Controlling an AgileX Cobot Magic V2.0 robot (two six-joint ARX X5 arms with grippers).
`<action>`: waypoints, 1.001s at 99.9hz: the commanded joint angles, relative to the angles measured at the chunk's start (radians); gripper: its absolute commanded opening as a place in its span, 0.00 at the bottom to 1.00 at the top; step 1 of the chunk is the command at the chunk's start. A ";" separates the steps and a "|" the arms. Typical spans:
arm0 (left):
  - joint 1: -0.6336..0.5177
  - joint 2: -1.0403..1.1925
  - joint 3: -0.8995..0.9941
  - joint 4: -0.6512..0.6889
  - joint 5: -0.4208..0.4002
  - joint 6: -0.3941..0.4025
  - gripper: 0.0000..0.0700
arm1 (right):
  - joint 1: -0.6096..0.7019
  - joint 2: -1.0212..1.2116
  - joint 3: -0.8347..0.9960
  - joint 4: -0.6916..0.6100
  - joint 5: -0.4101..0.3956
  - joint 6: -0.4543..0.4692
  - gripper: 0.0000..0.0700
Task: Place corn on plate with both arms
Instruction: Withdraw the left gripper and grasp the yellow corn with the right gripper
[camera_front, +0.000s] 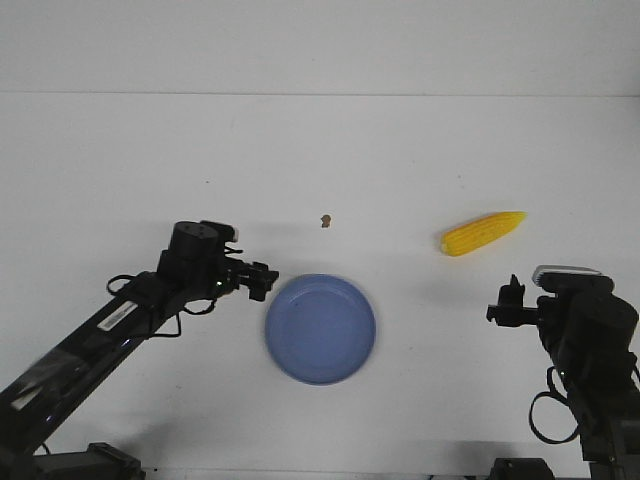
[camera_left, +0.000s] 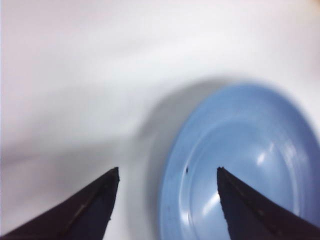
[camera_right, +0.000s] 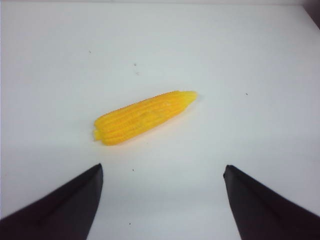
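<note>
A yellow corn (camera_right: 142, 117) is seen lying on its side on the white table (camera_front: 320, 150), untouched, just ahead of the right gripper (camera_right: 162, 200), whose fingers (camera_right: 65, 205) are spread wide and hold nothing. The cob lies askew to the gap between them, its tapered tip pointing away and to one side. The left gripper (camera_left: 165, 205) is likewise open and empty, one finger (camera_left: 255, 210) hanging over the rim of the blue plate (camera_left: 240, 165), the other over bare table beside it. In the front view the plate (camera_front: 320, 328) is shown well apart from the corn (camera_front: 483, 233), with a small brown speck (camera_front: 325, 220) beyond it.

The cob is judged to be light and stiff, probably a plastic model, with a ribbed kernel surface that should give some purchase, though the round body could roll or twist out of a pinch. The thick middle, taken across its width, is judged the surest place to hold; the narrow tip would likely slip.
</note>
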 joint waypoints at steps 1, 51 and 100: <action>0.020 -0.056 0.010 -0.001 -0.072 0.103 0.61 | 0.002 0.004 0.015 0.011 -0.005 0.034 0.73; 0.171 -0.323 0.010 -0.079 -0.241 0.193 0.61 | -0.013 0.275 0.015 0.261 0.005 0.360 0.73; 0.168 -0.322 0.010 -0.090 -0.240 0.173 0.61 | -0.062 0.794 0.212 0.368 -0.055 0.479 0.73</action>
